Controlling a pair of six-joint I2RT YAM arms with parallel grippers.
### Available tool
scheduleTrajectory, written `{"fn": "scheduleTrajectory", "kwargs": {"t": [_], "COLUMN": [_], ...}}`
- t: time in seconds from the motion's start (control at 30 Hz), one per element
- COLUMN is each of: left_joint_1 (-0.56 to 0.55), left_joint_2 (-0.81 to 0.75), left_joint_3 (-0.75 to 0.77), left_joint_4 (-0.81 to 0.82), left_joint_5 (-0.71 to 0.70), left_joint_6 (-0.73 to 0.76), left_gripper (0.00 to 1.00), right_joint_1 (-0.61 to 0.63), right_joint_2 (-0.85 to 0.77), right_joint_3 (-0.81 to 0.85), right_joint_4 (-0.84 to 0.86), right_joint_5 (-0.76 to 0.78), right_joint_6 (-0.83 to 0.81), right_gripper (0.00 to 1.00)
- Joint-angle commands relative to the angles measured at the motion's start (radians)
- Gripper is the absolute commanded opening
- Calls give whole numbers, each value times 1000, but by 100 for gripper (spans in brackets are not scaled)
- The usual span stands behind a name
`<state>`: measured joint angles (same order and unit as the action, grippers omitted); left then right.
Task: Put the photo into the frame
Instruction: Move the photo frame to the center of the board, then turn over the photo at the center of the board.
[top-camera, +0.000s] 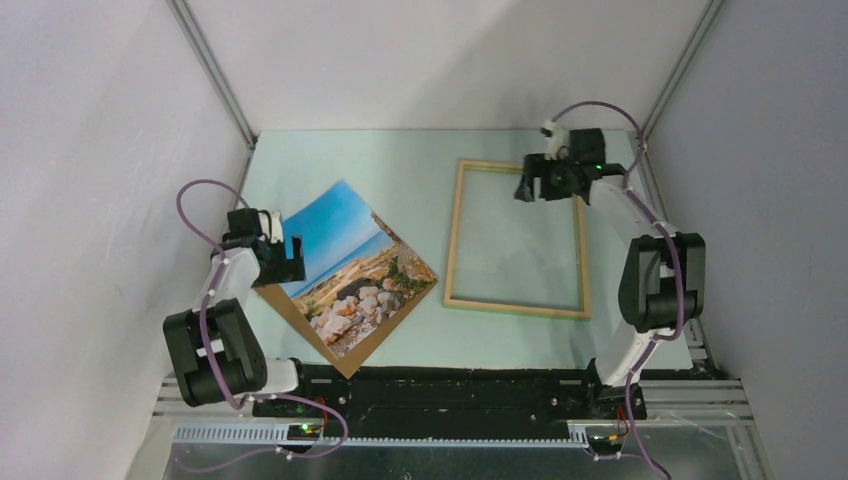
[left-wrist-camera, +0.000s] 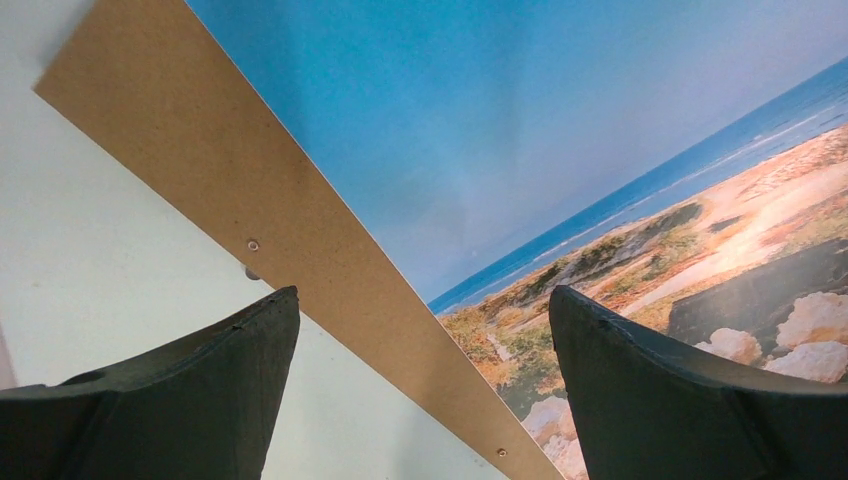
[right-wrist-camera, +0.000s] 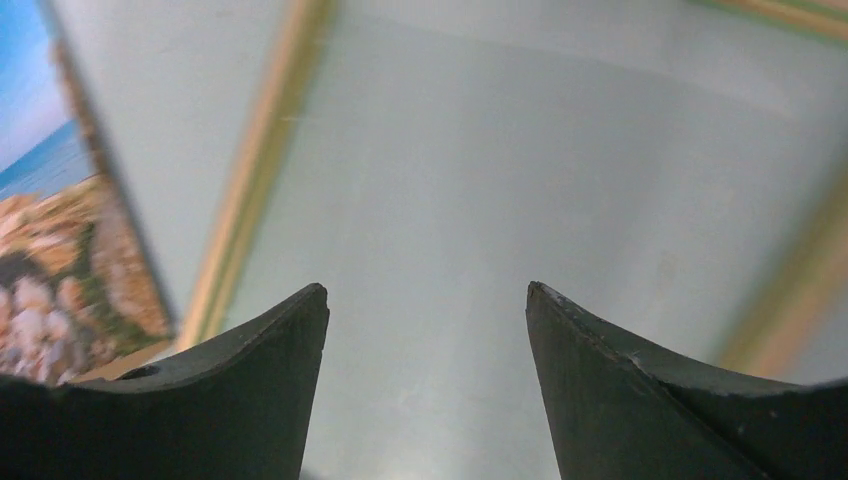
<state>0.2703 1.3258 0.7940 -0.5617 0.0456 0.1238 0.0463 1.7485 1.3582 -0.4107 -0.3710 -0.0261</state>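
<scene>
Photo (top-camera: 355, 270): lay picture-up and askew on the left of the table (top-camera: 400, 170), apart from the frame (top-camera: 453, 240).
Frame: flat, wood side up, likely to receive the print.
Left hand (left-wrist-camera: 422, 295): spread wide astride the photo's brown edge, empty.
Right hand (right-wrist-camera: 425, 290): released above the frame.

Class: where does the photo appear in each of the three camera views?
Top: photo left of centre, turned cornerwise.
Left wrist: photo fills the upper right.
Right wrist: photo at the left edge, blurred.
Shared landmark: its pale rocks.
</scene>
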Motion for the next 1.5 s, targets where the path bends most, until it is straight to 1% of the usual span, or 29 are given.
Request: {"fn": "scheduleTrajectory", "kwargs": {"t": [0.0, 0.07, 0.17, 0.23, 0.33, 0.57, 0.8, 1.1, 1.47], "left_joint_1": [49, 54, 63, 75, 96, 116, 116, 117, 108], "left_joint_2": [52, 82, 126, 157, 204, 292, 339, 374, 398], "left_joint_3": [29, 42, 62, 76, 95, 111, 117, 130, 144], "left_joint_4": [-25, -34, -51, -58, -69, -77, -77, -76, -75], "left_joint_5": [100, 145, 167, 184, 193, 226, 277, 323, 369], "left_joint_6": [33, 36, 35, 32, 28, 33, 35, 20, 3], "left_gripper": [100, 100, 100, 100, 100, 100, 99, 98, 96], "right_joint_1": [160, 225, 316, 358, 414, 484, 517, 524, 548], "right_joint_2": [38, 93, 201, 275, 364, 550, 662, 730, 834], "right_joint_3": [126, 190, 289, 400, 496, 675, 765, 782, 870], "right_joint_4": [-34, -63, -106, -140, -186, -231, -232, -191, -178], "right_joint_5": [-71, -79, -99, -121, -153, -232, -316, -408, -511], "right_joint_6": [-18, -29, -47, -51, -47, -28, 30, 109, 212], "right_gripper": [77, 78, 80, 80, 82, 84, 85, 84, 79]}}
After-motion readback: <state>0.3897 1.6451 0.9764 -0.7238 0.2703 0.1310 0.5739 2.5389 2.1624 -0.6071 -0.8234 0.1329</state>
